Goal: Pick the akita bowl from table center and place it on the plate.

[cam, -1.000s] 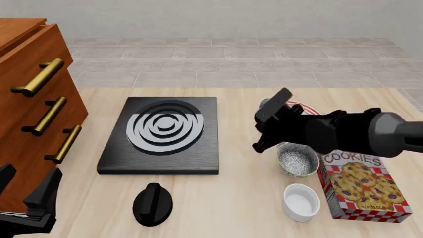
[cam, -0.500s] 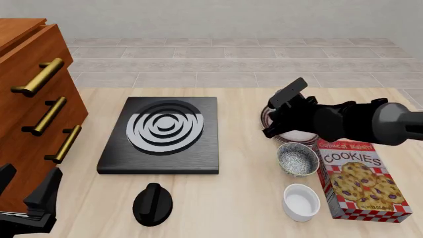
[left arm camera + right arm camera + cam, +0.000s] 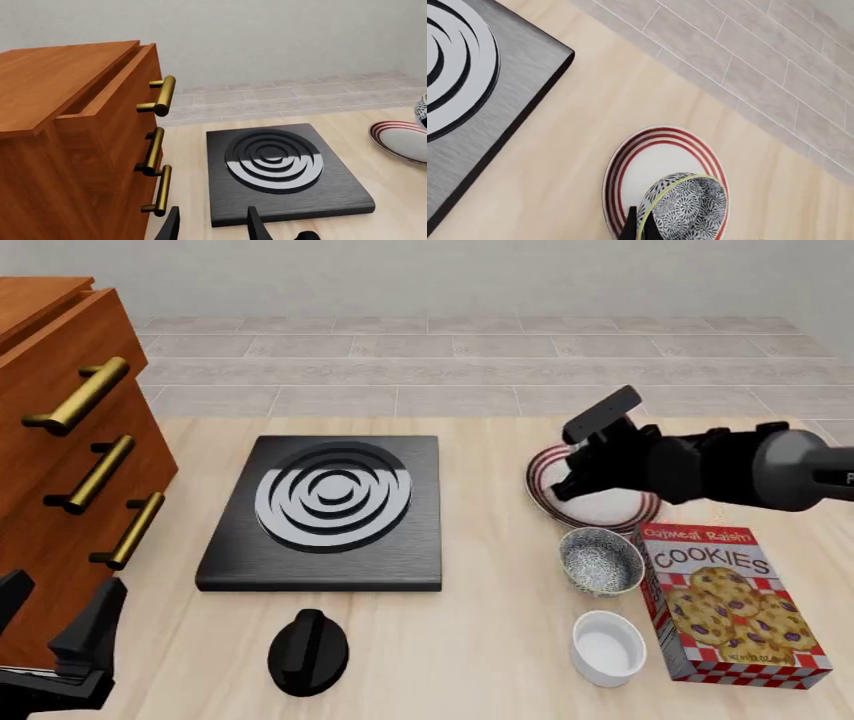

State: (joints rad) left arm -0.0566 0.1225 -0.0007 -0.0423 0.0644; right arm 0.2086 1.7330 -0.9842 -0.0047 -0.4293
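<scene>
The akita bowl (image 3: pixel 684 207), speckled with a pale rim, hangs tilted over the plate (image 3: pixel 650 162). My right gripper (image 3: pixel 639 229) is shut on its rim. In the front view the right gripper (image 3: pixel 571 483) hovers over the red-striped plate (image 3: pixel 541 485) at the table's right, and the arm hides the bowl. In the left wrist view a sliver of the bowl (image 3: pixel 422 110) shows above the plate (image 3: pixel 400 142). My left gripper (image 3: pixel 212 229) stands open and empty at the near left corner (image 3: pixel 54 625).
A second speckled bowl (image 3: pixel 601 560) sits just in front of the plate, then a plain white bowl (image 3: pixel 607 645). A cookies box (image 3: pixel 727 605) lies to their right. A black burner plate (image 3: pixel 327 505), a black knob (image 3: pixel 307 650) and a wooden drawer cabinet (image 3: pixel 67 460) fill the middle and left.
My right arm has carried the bowl away from me and to the right, from above the table left of the second speckled bowl to above the plate. The left arm has not moved.
</scene>
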